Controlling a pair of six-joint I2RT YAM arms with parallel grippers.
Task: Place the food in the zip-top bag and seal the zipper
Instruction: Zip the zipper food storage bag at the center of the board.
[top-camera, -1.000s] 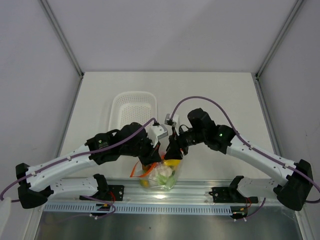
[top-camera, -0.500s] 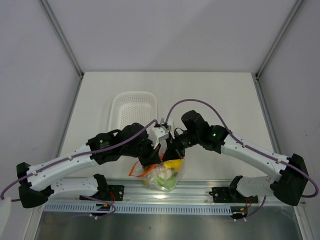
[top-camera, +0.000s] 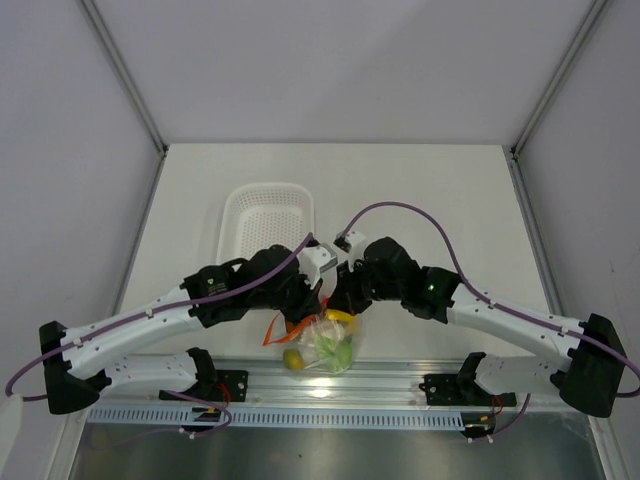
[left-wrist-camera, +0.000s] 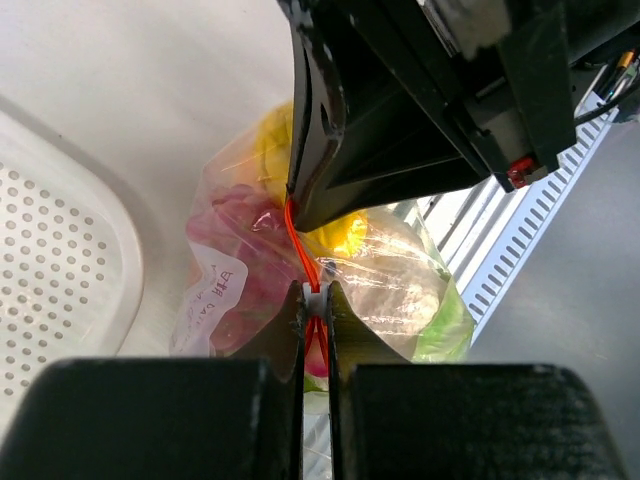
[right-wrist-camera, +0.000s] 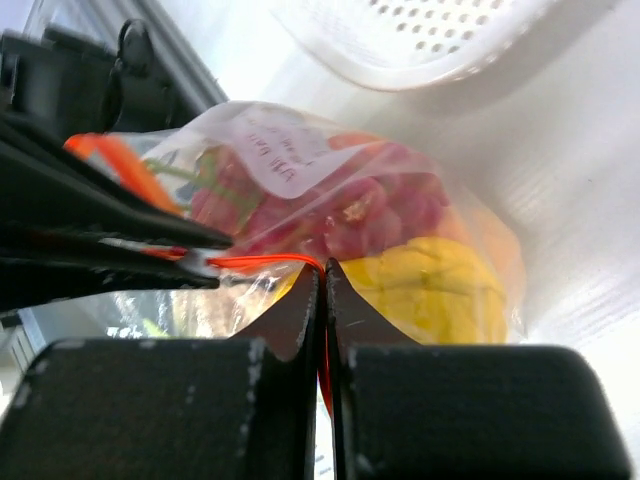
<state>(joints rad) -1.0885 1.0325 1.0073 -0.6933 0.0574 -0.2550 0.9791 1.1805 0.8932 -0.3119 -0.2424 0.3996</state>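
The clear zip-top bag lies near the table's front edge between the two arms. Food shows through it: a yellow fruit, purple-red grapes and a green piece. The orange-red zipper runs taut between the two grippers. My left gripper is shut on the zipper's small white slider. Just beyond it, my right gripper is shut on the zipper strip. In the top view both grippers meet over the bag's mouth, left gripper beside right gripper.
A white perforated basket stands just behind the bag, left of centre, seen also as the basket in the left wrist view. A metal rail with the arm bases runs along the near edge.
The right gripper has shut on the zipper strip, and the right arm has swung in lower and closer to the left gripper. The bag has shifted slightly.
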